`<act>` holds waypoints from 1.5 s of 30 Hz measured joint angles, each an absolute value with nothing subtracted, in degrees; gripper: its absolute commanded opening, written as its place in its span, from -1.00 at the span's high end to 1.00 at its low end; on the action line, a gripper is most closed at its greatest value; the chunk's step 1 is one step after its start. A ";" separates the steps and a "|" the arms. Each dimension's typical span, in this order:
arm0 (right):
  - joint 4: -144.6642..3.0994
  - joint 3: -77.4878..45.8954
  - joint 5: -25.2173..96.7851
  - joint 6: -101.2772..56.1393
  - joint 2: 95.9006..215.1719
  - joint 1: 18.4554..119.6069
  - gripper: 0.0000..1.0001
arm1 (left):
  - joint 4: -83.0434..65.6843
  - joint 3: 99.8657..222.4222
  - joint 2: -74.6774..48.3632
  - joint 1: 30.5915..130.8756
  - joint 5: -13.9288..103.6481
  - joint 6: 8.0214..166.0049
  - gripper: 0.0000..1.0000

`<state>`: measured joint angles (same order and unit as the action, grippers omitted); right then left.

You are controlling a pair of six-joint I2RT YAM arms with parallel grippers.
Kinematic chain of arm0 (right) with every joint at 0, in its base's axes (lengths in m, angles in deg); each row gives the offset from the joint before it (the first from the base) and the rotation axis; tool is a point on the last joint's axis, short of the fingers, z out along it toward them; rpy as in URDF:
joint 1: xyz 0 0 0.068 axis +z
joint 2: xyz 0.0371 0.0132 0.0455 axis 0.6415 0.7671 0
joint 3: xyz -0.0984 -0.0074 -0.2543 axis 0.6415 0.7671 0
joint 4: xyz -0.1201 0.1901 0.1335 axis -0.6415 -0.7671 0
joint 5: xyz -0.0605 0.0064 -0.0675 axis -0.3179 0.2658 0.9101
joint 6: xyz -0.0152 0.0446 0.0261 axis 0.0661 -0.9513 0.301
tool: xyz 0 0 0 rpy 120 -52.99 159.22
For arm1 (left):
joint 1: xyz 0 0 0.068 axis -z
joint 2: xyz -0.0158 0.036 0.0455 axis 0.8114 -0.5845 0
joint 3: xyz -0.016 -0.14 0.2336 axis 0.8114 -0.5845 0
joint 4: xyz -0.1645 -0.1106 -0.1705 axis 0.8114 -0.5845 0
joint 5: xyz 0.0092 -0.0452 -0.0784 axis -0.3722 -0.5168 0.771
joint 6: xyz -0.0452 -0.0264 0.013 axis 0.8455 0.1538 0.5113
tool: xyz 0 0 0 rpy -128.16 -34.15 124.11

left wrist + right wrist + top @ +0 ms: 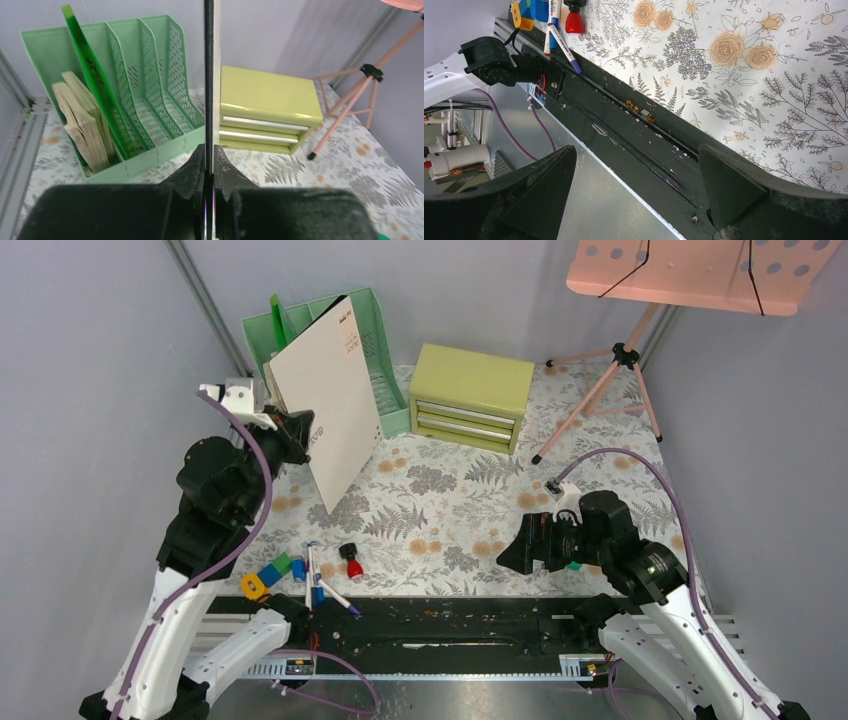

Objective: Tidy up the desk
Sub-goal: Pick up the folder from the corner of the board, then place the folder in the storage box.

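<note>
Clutter gathers on the left half of the desk (450, 510), the fern-and-flower tabletop spread in front of both arms. At far left the left gripper (293, 433) is raised and clenched on the edge of a white folder (328, 400). In its wrist view the fingers (192, 170) pinch that thin edge between them. The folder stands on end and tilted, and from above its top overlaps the green file rack (150, 95) at the back wall. Tan papers (82, 125) and a green sleeve (95, 75) stand at the rack's left end.

Along the near edge lie three markers (312, 575), a red-capped piece (352, 562) and small blue, green and yellow blocks (272, 575), close together. A yellow-green drawer chest (470, 395) stands just right of the rack, drawers closed.

Further right, the right gripper (515, 550) hangs over the near part of the desk, jaws spread wide and grasping nothing. A pink music stand (690, 270) on a tripod fills the back right corner.
</note>
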<state>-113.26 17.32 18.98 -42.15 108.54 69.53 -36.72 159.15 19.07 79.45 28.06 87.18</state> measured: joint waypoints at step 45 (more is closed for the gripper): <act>-76.73 17.60 -8.69 -55.72 123.40 54.78 -0.86 | -18.44 139.87 25.19 79.34 62.66 118.61 1.00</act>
<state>-76.73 17.60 -8.69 -55.72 123.40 54.78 -18.44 139.87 25.19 79.34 62.66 118.61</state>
